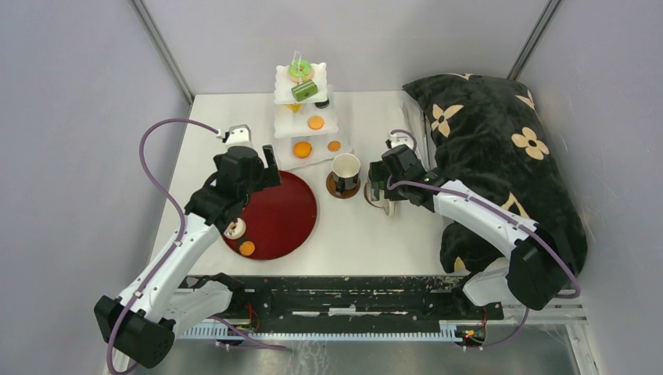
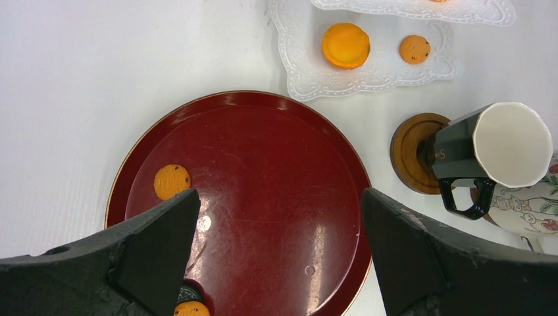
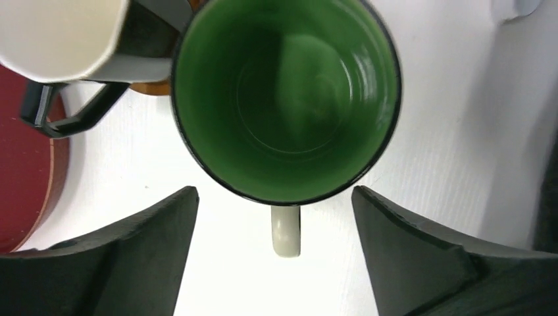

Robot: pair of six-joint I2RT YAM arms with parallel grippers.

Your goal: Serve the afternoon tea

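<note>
left gripper (image 2: 279,217) jaws wide, empty, over tray (image 2: 276,171) | tray holds cookies (image 2: 172,180), light, pinch the edges | stand (image 2: 375,79): orange discs | black mug (image 2: 487,148) on coaster (image 2: 411,155) | green mug (image 3: 286,99) beside it, empty, probably slick and breakable, grab the handle | right gripper (image 3: 273,191) jaws apart above it

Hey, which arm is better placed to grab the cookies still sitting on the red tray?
Left. The left gripper hangs open directly over the red tray, with a cookie just beside one finger. The right gripper is off the tray, open by the green-lined mug.
</note>
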